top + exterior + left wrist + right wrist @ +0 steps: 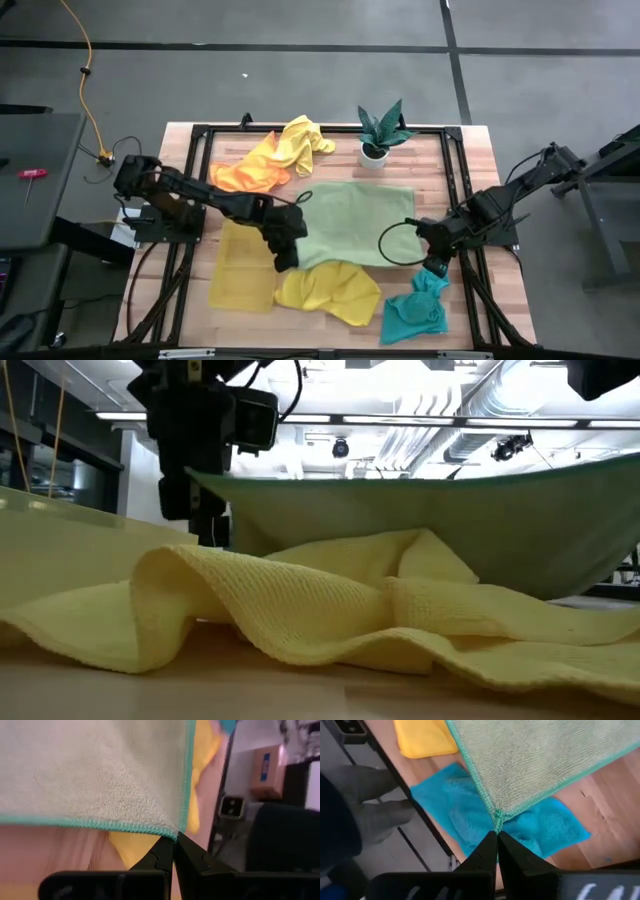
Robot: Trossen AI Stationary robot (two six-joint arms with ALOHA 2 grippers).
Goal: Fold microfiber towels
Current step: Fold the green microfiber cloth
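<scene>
The olive-green towel lies spread at the table's middle, and its near edge is raised between my two grippers. My left gripper is shut on its near left corner. My right gripper is shut on its near right corner. A crumpled yellow towel lies below the raised edge, near the front. The teal towel lies bunched at the near right. The orange towel and the second yellow towel lie crumpled at the far left. My left gripper pinches the green towel's near left corner between its two fingertips, right at the teal-stitched hem. The corner is lifted clear of the table and the cloth spreads away from the fingers. My right gripper pinches the towel's near right corner between its two fingertips, at the point where the two hems meet. The corner is held above the teal towel, and the edge sags between the two grippers.
A translucent yellow tray lies at the near left beside my left gripper. A small potted plant stands at the far edge behind the green towel. A black frame runs around the table top.
</scene>
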